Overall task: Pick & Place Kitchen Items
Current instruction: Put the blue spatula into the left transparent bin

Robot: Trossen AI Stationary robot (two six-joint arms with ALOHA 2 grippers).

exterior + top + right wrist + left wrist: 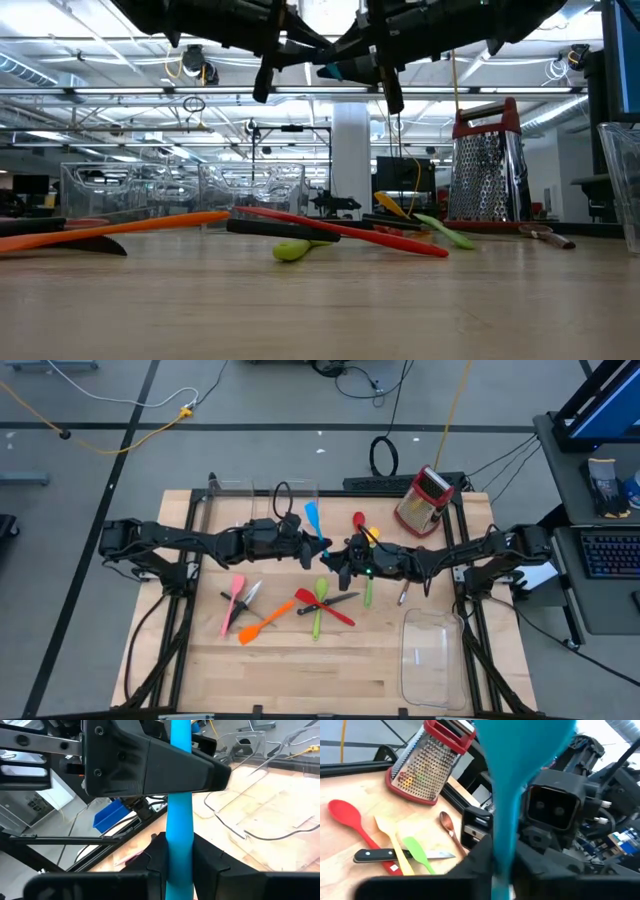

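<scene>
- High view: both arms met over the middle of the table [300, 670]. The left gripper [305, 545] and the right gripper [335, 555] faced each other with a blue spatula [314, 520] between them, its blade pointing away toward the far edge. On the near side of the grippers lay a pink spatula [234, 600], an orange spatula [262, 628], a red spatula [322, 606], a green spoon [320, 605] and a black-handled knife [330, 601]. A grater [424, 500] stood beyond the right gripper, and a clear bin [432, 655] lay near the table's front right corner.
- Low view: the two grippers hung well above the tabletop, the blue spatula [340, 70] held up between them. The orange spatula [130, 228], red spatula [340, 230] and green spoon [292, 249] rested on the wood below.
- Left wrist view: the blue spatula [520, 765] rose straight out of the left gripper's own fingers [475, 865], which were clamped on its handle. Past them sat the right gripper's body, the grater [427, 762], a red spoon [350, 817] and a knife [395, 855].
- Right wrist view: the right gripper's fingers [155, 857] pressed both sides of the blue handle [179, 820], with the left gripper [150, 762] gripping it farther along.
</scene>
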